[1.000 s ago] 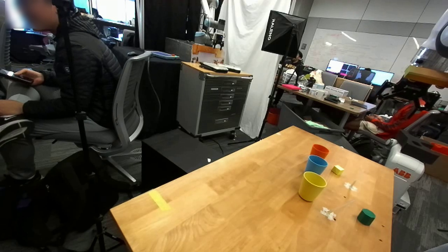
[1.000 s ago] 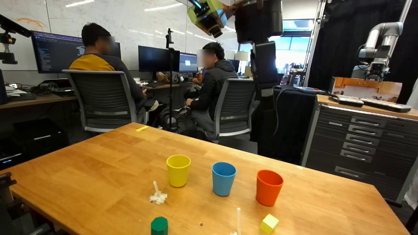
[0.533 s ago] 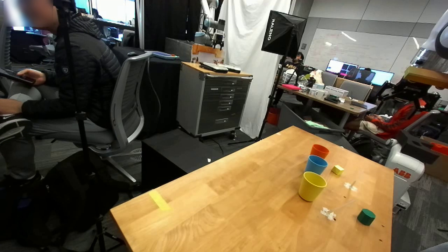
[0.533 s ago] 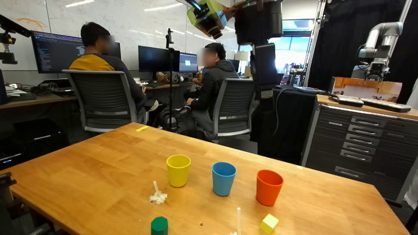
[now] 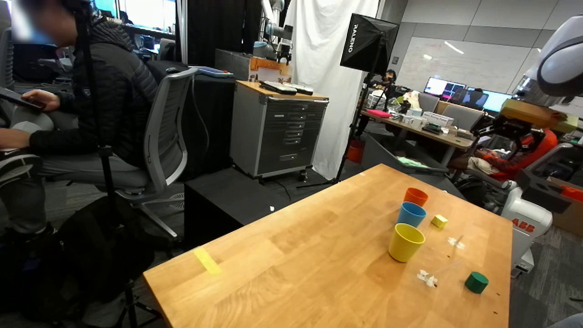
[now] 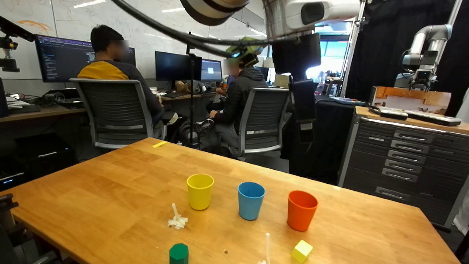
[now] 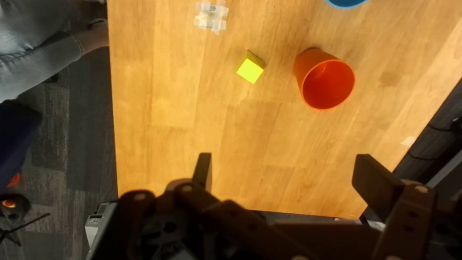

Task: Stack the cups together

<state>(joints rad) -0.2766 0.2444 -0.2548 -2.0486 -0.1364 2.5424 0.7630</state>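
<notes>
1. Nearest in the wrist view, the claw (image 7: 283,167) is released, its two fingers (image 7: 375,180) wide apart with tabletop (image 7: 231,126) wood showing between them.
2. At one o'clock from it, twelve being the top of the view, the orange-red cup (image 7: 326,86) stands upright on the tabletop, mouth up, long axis vertical.
3. A yellow cube (image 7: 251,68) sits near that cup, at its nine o'clock.
4. In an exterior view, twelve again at the top, the blue cup (image 6: 251,204) is just past nine o'clock from the orange-red cup, apart from it and upright on the tabletop, mouth up, its long axis parallel to its neighbour's.
5. The yellow cup (image 6: 200,195) stands just past nine o'clock from the blue cup, also apart, mouth up, long axis vertical; the three make a row.
6. At the yellow cup's seven o'clock a thin pale stick (image 6: 174,210) rises from white tape (image 6: 178,222); a dark green block (image 6: 178,253) is between six and seven, cut by the view's lower edge.
7. Beyond the tabletop, a drawer cabinet (image 6: 399,157) is at two o'clock from the orange-red cup, a seated person in a dark jacket (image 6: 242,93) at one from the yellow cup.
</notes>
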